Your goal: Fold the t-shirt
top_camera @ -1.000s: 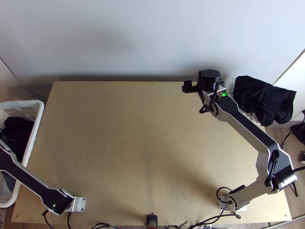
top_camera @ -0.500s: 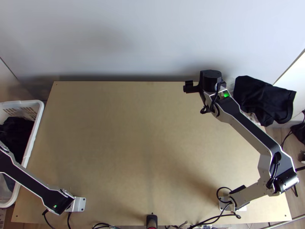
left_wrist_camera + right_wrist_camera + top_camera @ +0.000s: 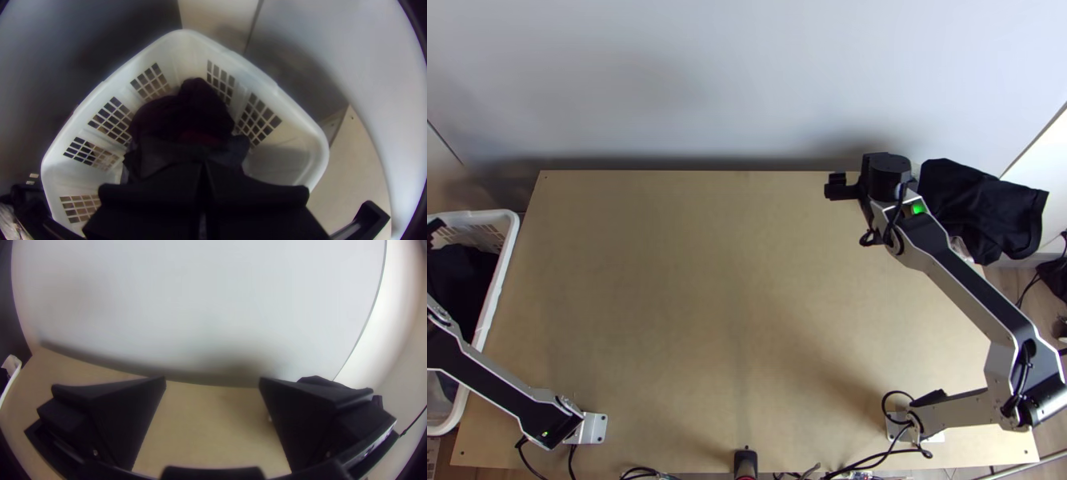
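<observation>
Top and wrist views: lifting with left gripper [image 3: 435, 227] pressed together on dark cloth from perforated basket [image 3: 229, 53], with right gripper [image 3: 877, 170] spread near worktop's [image 3: 707, 280] far right corner.

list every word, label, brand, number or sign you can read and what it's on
No readable text.
Strip on right pincer: marks too blurred to read.
Basket, dark cloth in it: no print I can make out.
</observation>
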Tool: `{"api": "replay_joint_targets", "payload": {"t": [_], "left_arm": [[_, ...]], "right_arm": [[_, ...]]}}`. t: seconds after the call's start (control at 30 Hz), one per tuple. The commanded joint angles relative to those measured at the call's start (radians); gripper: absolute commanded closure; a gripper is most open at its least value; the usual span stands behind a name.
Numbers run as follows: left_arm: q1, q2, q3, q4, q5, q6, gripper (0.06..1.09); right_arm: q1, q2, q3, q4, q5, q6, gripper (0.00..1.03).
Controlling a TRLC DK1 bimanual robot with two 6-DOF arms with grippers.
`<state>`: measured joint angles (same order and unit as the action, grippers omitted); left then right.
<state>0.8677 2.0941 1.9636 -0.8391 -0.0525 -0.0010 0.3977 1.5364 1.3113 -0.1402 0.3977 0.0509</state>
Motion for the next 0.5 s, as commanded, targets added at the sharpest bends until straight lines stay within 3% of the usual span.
{"api": "replay_joint_targets", "payload": {"t": [0.0,0.47], "left_arm": [[-0.050,-0.115,0.006,-0.035,0.029,-0.021,1.05],[-0.179,-0.295,0.077,-0.155,0.060,-0.079,1.05]], "right_arm": [[-0.023,-0.058,-0.055,0.007,0.000,0.003,0.05],[-0.054,-0.128,-0.116,0.010,0.000,0.010,0.05]]}}
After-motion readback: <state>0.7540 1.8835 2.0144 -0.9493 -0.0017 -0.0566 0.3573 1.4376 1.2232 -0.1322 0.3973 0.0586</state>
